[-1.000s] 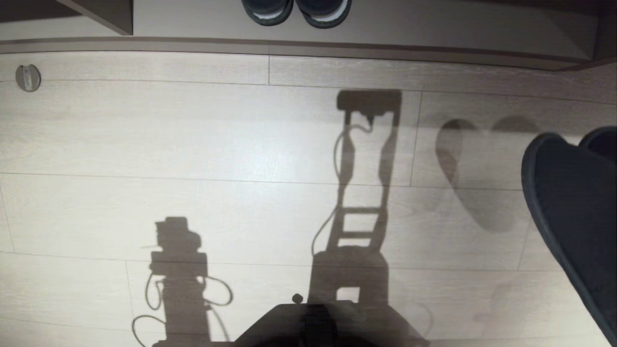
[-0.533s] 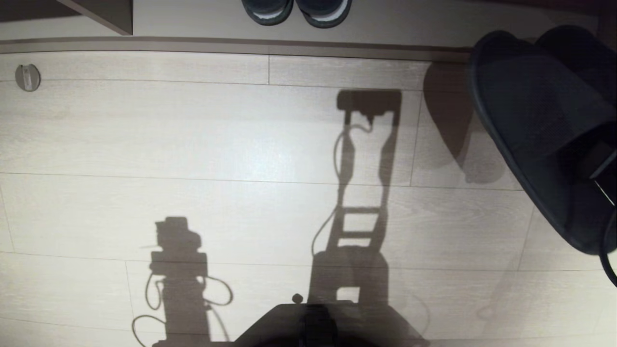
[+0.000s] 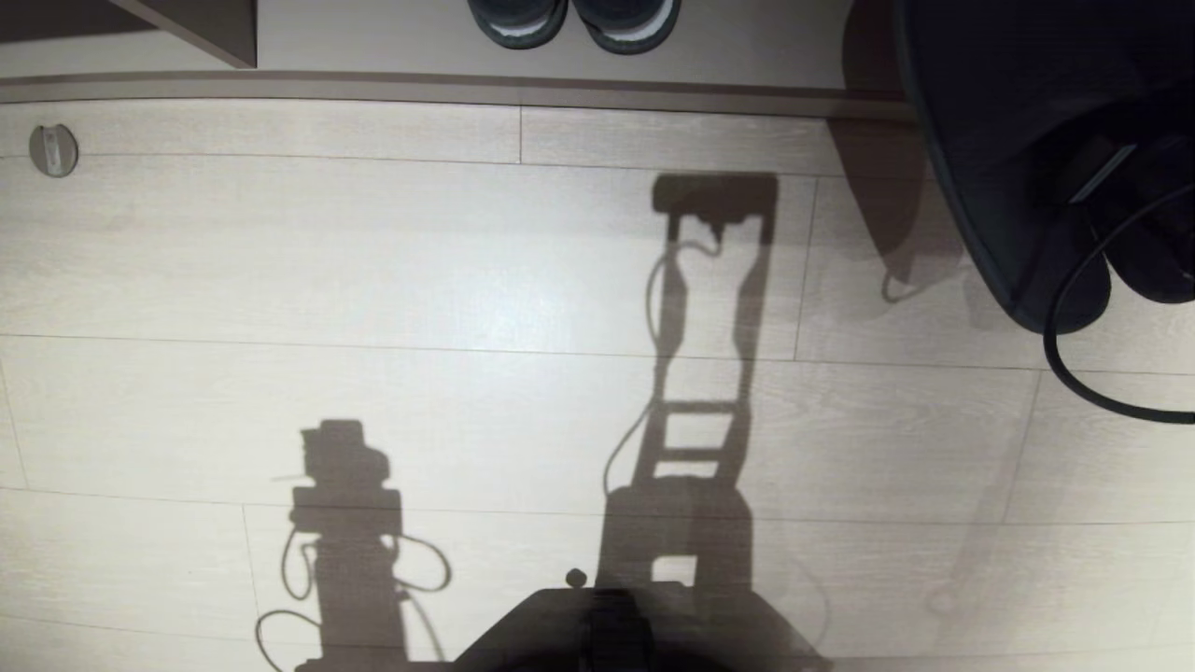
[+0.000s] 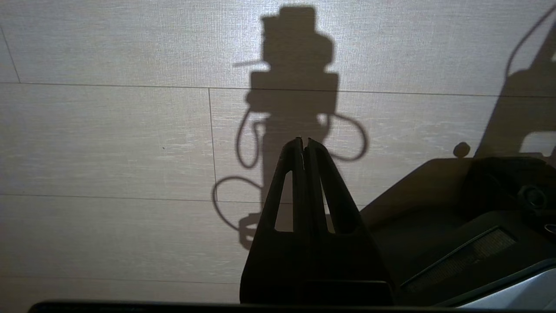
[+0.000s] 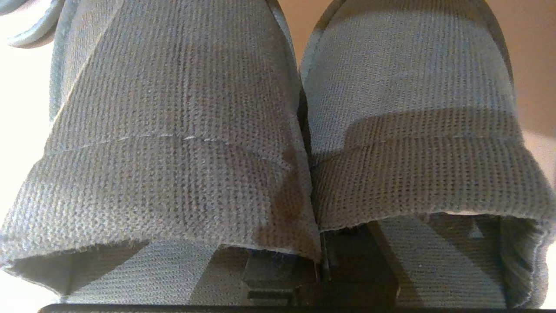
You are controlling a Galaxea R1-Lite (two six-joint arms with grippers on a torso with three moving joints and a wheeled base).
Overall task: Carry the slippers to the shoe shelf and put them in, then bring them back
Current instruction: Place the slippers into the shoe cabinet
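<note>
Head view: you have the pair of flat grey-blue soft fabric slippers (image 3: 990, 140) carried high at the right edge, hanging over the darker front edge strip of the low beige wood-grain shoe shelf (image 3: 747, 42). A black cable (image 3: 1074, 364) loops below them. Inside the shelf sit dark shoes with white-edged soles (image 3: 574, 23), left of the slippers and well apart. A vertical divider panel (image 3: 201, 28) stands at the shelf's far left. A small round metal fitting (image 3: 53, 149) lies on the pale plank floor (image 3: 373, 280).

Left wrist view: your left gripper (image 4: 304, 145) hangs parked over the floor, fingers pressed together, holding nothing.

Right wrist view: your right gripper (image 5: 320, 265) has its fingers clamped narrow on the two slippers where their inner edges meet, wide bands side by side and touching.

Judgement: you are in the carry-to-shelf step, near the placing. The next move calls for reaching in past the front strip, right of the dark shoes, then lowering before letting go.
</note>
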